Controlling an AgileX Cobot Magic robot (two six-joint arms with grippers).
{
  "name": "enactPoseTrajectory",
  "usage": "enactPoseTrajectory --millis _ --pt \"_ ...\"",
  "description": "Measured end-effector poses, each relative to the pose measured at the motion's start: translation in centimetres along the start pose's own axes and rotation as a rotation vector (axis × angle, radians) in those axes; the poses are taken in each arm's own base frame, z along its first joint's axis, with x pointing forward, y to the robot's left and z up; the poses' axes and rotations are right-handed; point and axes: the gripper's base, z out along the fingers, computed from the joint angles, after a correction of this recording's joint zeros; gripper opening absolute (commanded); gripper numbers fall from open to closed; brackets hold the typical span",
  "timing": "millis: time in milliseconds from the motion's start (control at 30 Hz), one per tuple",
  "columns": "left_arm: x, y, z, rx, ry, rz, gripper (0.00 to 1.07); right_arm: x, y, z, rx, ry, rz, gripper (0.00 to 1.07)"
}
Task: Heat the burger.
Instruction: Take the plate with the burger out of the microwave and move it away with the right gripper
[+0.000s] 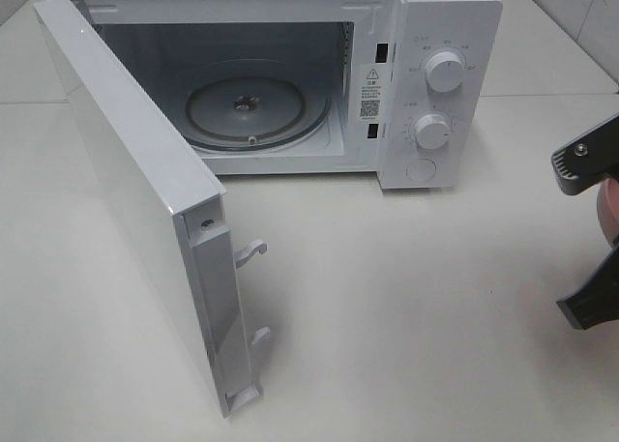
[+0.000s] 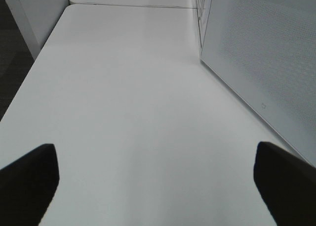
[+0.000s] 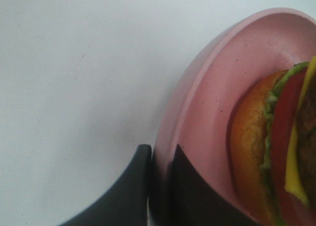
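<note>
The burger (image 3: pixel 276 152) lies on a pink round plate (image 3: pixel 222 87), showing a golden bun, lettuce, tomato and cheese. My right gripper (image 3: pixel 160 154) is shut on the plate's rim, one dark finger on each side of it. In the exterior high view only black parts of the right arm (image 1: pixel 585 162) and a sliver of the plate (image 1: pixel 609 210) show at the right edge; the burger is out of frame there. My left gripper (image 2: pixel 154 152) is open over bare table, holding nothing.
A white microwave (image 1: pixel 440 36) stands at the back with its door (image 1: pixel 126 191) swung wide open to the left. Its glass turntable (image 1: pixel 256 103) is bare. The door's outer face (image 2: pixel 261 53) is close beside the left gripper. White table (image 1: pixel 406 316) lies in front.
</note>
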Motion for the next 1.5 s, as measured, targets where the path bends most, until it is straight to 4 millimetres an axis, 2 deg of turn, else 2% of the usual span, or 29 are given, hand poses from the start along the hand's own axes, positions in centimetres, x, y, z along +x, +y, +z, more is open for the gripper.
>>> enactPoseTrajectory --millis 67,233,333,467,667,833,1133,1500 --pt "0.0 0.0 0.0 0.000 0.000 0.000 1.00 -0.1 0.0 0.0 0.005 -0.001 0.006 0.05" --pt "0.0 0.0 0.0 0.000 0.000 0.000 1.00 -1.4 -0.5 1.9 0.065 0.089 0.051 0.05" --pt "0.0 0.0 0.0 0.000 0.000 0.000 1.00 -1.7 -0.6 2.3 0.073 0.105 0.059 0.05" --pt "0.0 0.0 0.0 0.000 0.000 0.000 1.00 -3.1 -1.0 4.3 0.106 0.174 0.111 0.05" --pt "0.0 0.0 0.0 0.000 0.000 0.000 1.00 -3.9 -1.4 6.3 0.127 0.229 0.175 0.05" --pt "0.0 0.0 0.0 0.000 0.000 0.000 1.00 -4.3 -2.5 7.9 0.158 0.261 0.248 0.05" --pt "0.0 0.0 0.0 0.000 0.000 0.000 1.00 -4.1 -3.6 8.4 0.189 0.258 0.294 0.05" --pt "0.0 0.0 0.0 0.000 0.000 0.000 1.00 -1.8 -2.5 9.3 0.171 0.239 0.383 0.05"
